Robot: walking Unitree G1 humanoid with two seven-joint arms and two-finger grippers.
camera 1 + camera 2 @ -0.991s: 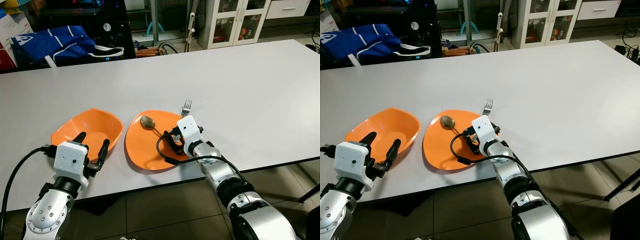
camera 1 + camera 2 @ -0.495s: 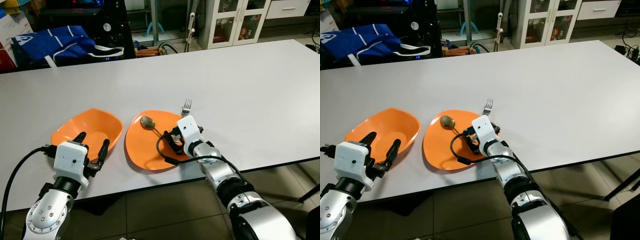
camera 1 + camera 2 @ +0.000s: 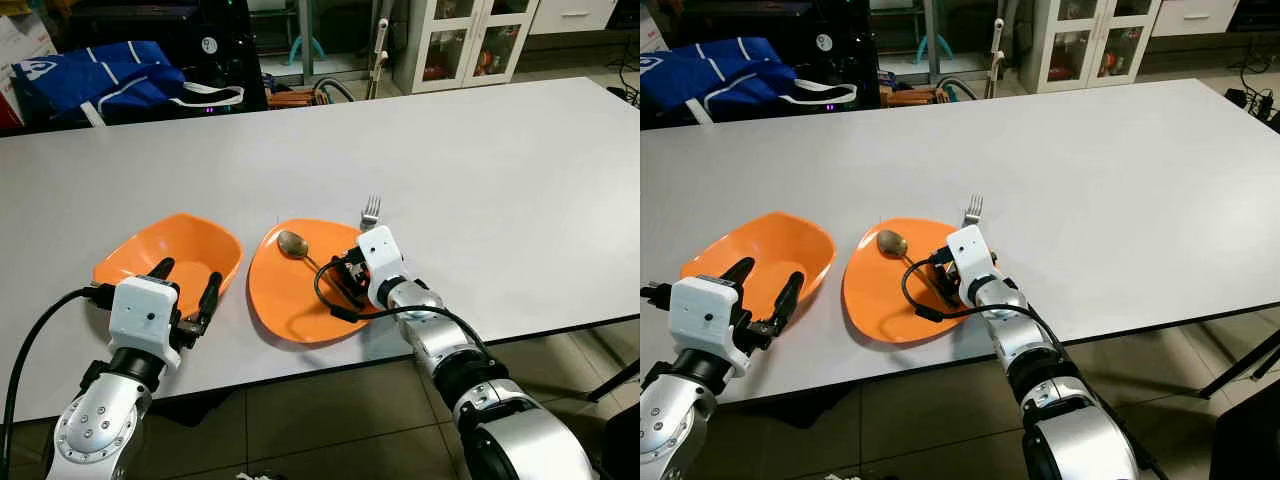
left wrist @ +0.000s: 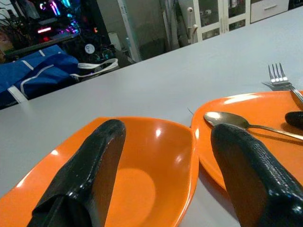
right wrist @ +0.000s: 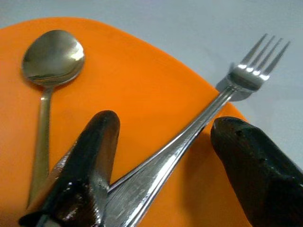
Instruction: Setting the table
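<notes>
- Little has been moved since the earlier frames: a slight camera shift is seen, while both grippers are kept where they were, so no table-setting progress is judged.
- Right gripper (image 5: 156, 161) is held wide, fingers straddling the fork (image 5: 213, 106) handle over the right edge of the orange plate (image 3: 285, 300); nothing is gripped.
- Fork tines are laid past the plate's far rim on the white table (image 3: 480, 150); spoon (image 3: 297, 247) is left on the plate.
- Left gripper (image 3: 185, 290) is spread wide over the orange bowl (image 3: 160, 245), left of the plate.
- Handle ends of both utensils are hidden behind the right gripper.
</notes>
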